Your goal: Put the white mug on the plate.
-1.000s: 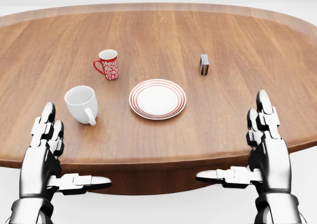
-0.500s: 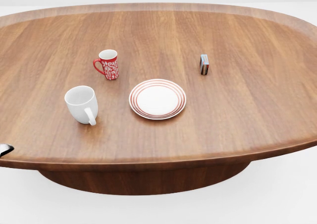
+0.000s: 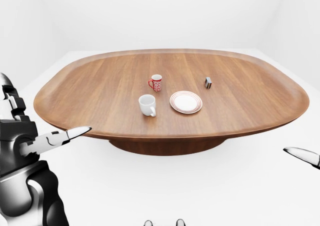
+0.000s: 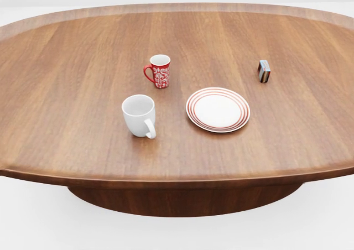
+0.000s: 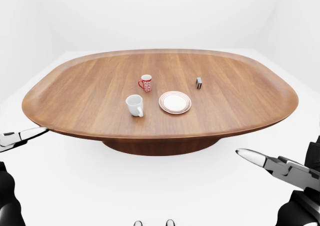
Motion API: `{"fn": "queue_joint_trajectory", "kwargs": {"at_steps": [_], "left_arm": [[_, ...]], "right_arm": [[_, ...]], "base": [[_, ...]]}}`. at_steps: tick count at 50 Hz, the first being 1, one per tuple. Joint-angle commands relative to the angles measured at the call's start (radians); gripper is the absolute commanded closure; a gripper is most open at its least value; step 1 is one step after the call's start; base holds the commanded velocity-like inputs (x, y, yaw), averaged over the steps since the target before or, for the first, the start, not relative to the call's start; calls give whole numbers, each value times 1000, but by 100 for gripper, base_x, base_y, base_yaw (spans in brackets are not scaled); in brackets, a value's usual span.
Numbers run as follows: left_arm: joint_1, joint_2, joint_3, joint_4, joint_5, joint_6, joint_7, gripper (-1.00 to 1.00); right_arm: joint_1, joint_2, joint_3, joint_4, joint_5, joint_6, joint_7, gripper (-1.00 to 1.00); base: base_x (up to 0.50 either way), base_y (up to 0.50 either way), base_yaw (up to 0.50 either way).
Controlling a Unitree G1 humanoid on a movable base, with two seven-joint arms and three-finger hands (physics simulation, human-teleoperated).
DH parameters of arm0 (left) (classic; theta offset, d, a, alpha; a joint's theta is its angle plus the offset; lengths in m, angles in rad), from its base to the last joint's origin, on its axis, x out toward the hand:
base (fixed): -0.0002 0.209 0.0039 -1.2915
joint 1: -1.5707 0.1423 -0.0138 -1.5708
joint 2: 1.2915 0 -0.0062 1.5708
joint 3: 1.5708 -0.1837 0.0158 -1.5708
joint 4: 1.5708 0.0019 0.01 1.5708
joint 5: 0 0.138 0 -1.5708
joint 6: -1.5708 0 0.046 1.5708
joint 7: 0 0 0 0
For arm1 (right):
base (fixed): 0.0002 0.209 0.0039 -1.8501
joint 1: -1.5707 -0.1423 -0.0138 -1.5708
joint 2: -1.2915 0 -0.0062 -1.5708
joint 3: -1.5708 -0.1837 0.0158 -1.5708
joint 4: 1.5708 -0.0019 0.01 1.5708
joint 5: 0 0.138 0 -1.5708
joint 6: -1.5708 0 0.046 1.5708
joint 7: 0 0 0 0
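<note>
While nothing is being gripped yet, I am holding my left hand (image 3: pixel 30 141) out beside the table's (image 3: pixel 100 81) left edge in the left-eye view, fingers spread apart, one long finger pointing toward the rim. My right hand (image 5: pixel 287 173) is hanging low at the right of the right-eye view, also splayed and empty, well apart from everything on the wood. Neither hand is showing in the head view.

I am judging that both hands are waiting wide so that either one can come in over the rim without knocking anything.

I am looking at the white mug (image 4: pixel 139 115) standing upright on the bare wood, its handle turned toward the bottom of the head view, just left of the plate (image 4: pixel 218 109) and not touching it. Glossy and smooth, it is reading as glazed ceramic, a plain tapered cylinder. The plate is lying flat and round, white with thin red rings at its border, nothing on it. A red patterned mug (image 4: pixel 159 71) is standing just above the white one, and a small box (image 4: pixel 264 71) is sitting well off to the right. The table is a broad oval of warm, grained wood with a raised lip.
</note>
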Motion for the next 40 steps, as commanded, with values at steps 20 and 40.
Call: {"fn": "queue_joint_trajectory", "kwargs": {"at_steps": [20, 40], "left_arm": [[10, -13, -17, 2, 16, 0, -6, -100], [8, -13, -23, 16, 20, 0, -9, -100]], "right_arm": [[12, 14, 42, 26, 5, 0, 37, -100], [9, 12, 54, 30, 4, 0, 42, -100]], "base": [[2, 27, 0], [36, 0, 0]]}}
